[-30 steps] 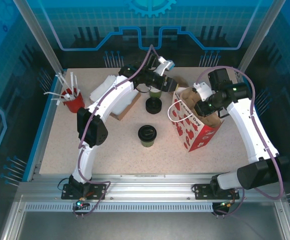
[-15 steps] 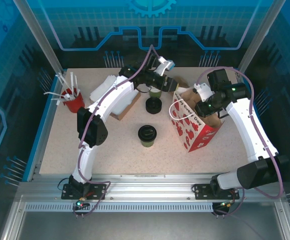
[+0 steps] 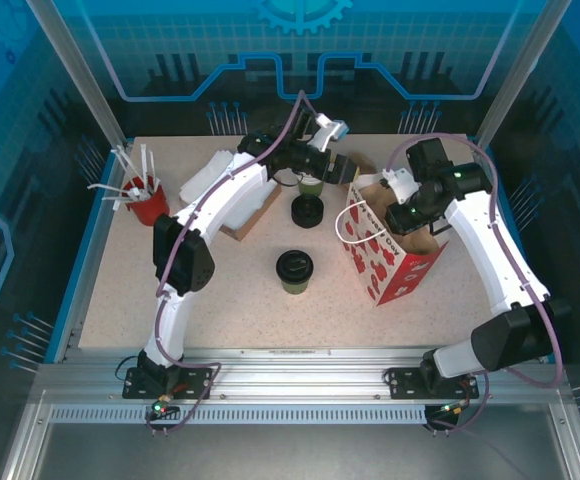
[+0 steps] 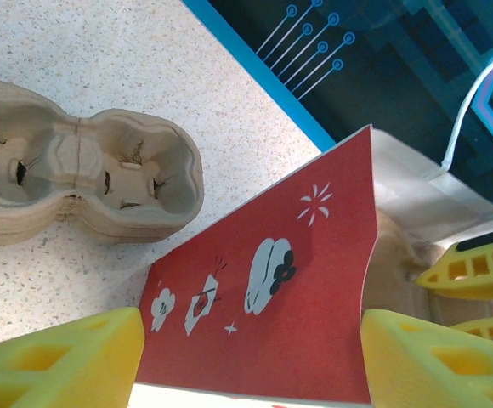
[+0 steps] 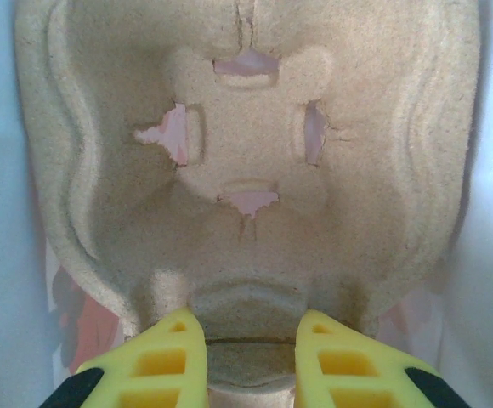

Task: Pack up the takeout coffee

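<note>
Our left gripper (image 4: 251,344) gapes wide and empty at the edge of the glossy red gift bag (image 4: 272,289). Our right gripper (image 5: 248,344) pinches the lip of the rough pulp carrier (image 5: 246,153). The takeout coffee (image 3: 294,268) stands well apart.

Right pincer (image 5: 251,340), pulp carrier (image 5: 246,127) fill bag (image 3: 402,272) mouth, open table (image 3: 230,295) around coffee (image 3: 294,268)

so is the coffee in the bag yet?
Out. The lidded green cup stands upright on the table, left of the gift bag and apart from it.

Picture edges crop the pulp carrier (image 5: 246,127) and both yellow fingers (image 5: 157,365) of the right end effector (image 5: 248,327).
</note>
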Available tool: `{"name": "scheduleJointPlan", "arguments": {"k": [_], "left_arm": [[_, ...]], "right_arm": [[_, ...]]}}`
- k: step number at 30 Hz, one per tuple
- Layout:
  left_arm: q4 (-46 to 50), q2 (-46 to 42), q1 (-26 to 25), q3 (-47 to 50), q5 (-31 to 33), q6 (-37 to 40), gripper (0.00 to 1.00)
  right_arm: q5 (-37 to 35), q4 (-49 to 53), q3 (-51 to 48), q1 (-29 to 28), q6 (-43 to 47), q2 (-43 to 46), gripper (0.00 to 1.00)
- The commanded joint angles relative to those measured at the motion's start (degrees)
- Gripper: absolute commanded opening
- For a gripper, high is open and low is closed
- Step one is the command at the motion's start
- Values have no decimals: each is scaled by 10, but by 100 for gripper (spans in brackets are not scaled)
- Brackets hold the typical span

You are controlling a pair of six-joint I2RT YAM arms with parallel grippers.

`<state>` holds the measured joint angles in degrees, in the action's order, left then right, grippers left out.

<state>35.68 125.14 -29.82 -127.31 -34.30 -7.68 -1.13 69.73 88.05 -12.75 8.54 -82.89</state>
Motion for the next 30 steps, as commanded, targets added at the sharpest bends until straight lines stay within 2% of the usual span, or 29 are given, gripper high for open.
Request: {"name": "scheduleJointPlan", "arguments": {"k": [1, 6, 13, 23, 30], "left_arm": [[-30, -41, 3, 3, -6, -23, 74], [-43, -66, 5, 5, 6, -36, 79], [-72, -121, 11, 54, 44, -43, 81], [-144, -270, 14, 243, 129, -47, 81], [-219, -388, 14, 404, 152, -71, 82]], "right_arm": [[1, 22, 6, -11, -7, -8, 19], [4, 18, -2, -16, -15, -17, 20], [-4, 4, -25, -25, -22, -21, 20], [-19, -46, -67, -49, -32, -46, 20], [-18, -111, -114, -49, -23, -63, 23]]}}
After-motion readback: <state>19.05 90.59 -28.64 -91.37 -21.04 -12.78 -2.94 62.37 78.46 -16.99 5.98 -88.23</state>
